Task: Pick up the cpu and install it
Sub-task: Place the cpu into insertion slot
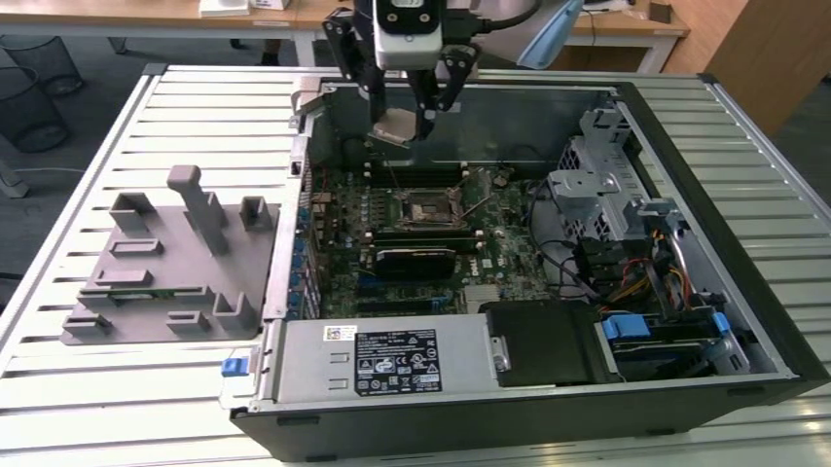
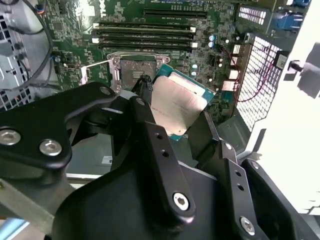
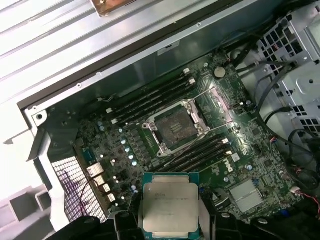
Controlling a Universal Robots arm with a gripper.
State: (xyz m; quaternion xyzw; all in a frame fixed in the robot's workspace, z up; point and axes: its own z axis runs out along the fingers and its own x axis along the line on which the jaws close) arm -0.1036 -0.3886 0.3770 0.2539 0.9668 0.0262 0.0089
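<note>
Pick-up is done and installing is left: the black gripper [image 1: 405,115] has its fingers [image 2: 148,131] clamped on the flat, square, silver-topped cpu [image 2: 177,102], held above the open computer case's [image 1: 520,105] far side, not yet in the empty black socket frame [image 1: 426,206].

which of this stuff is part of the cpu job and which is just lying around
In the job: gripper, cpu it holds, empty socket on the motherboard.
Just there: grey parts holder, power supply, memory sticks, drive cables.
</note>
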